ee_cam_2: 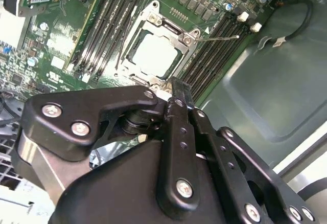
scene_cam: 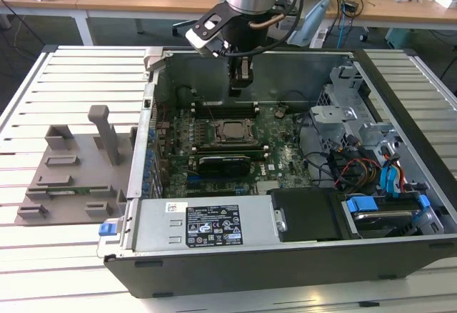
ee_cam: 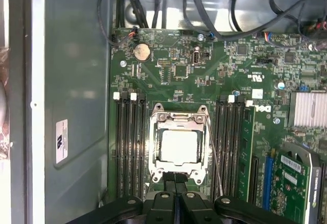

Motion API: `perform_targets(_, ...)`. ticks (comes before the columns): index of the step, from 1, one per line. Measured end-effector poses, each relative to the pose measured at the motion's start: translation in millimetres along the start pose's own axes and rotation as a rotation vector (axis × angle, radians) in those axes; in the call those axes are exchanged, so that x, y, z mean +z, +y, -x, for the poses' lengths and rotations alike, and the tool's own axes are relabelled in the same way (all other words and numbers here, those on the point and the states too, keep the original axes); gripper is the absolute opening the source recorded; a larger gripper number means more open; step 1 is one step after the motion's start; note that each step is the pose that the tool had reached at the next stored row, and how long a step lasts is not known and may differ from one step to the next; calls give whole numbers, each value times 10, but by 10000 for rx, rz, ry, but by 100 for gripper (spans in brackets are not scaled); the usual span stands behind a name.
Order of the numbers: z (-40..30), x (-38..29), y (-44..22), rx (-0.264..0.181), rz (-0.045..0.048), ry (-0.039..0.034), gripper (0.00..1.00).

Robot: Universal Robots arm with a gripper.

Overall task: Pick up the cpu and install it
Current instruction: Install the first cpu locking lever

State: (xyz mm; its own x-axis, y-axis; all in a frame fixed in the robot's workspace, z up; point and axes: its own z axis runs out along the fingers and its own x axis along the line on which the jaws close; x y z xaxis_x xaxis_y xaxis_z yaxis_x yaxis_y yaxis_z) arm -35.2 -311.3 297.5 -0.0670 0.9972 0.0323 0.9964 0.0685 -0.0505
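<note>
The cpu [ee_cam: 179, 147] is a pale silver square lying flat inside the metal socket frame [ee_cam: 180, 115] on the green motherboard; it also shows in the second wrist view [ee_cam_2: 155, 55] and the exterior view [scene_cam: 230, 131]. My gripper [scene_cam: 240, 90] hangs above the board inside the computer case, just behind the socket as the exterior view sees it, and clear of the chip. Its two black fingers [ee_cam: 170, 183] are pressed together with nothing between them; the second wrist view shows the same fingers [ee_cam_2: 180, 93] shut. A thin wire lever [ee_cam_2: 219, 38] stands out from the socket's side.
Rows of memory slots [ee_cam: 127, 147] flank the socket. A black graphics card [scene_cam: 225, 163] lies in front of it. Cables and blue-tabbed drive bays [scene_cam: 371, 177] fill the case's right side in the exterior view. A grey fixture block [scene_cam: 78, 166] sits on the slatted table outside the case.
</note>
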Motion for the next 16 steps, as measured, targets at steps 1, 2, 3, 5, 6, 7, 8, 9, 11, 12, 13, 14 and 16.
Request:
perform_targets(1, 0, 0, 0, -271, -10, -14, 11)
perform_targets(2, 0, 0, 0, -433, -14, -21, 11)
perform_targets(3, 0, 0, 0, -572, -19, -29, 11)
perform_targets(5, 0, 0, 0, -1234, -40, -62, 11)
perform_targets(6, 0, 0, 0, -1634, -53, -83, 11)
perform_targets(7, 0, 0, 0, -1856, -60, -94, 11)
perform_targets(8, 0, 0, 0, -2050, -66, -103, 11)
perform_targets(9, 0, 0, 0, -2265, -73, -115, 11)
perform_targets(11, 0, 0, 0, -2526, -82, -128, 11)
perform_targets(12, 0, 0, 0, -2619, -85, -132, 11)
perform_targets(13, 0, 0, 0, -2730, -88, -138, 11)
perform_targets(14, 0, 0, 0, -2825, -91, -143, 11)
perform_targets(16, 0, 0, 0, -3157, -102, -160, 11)
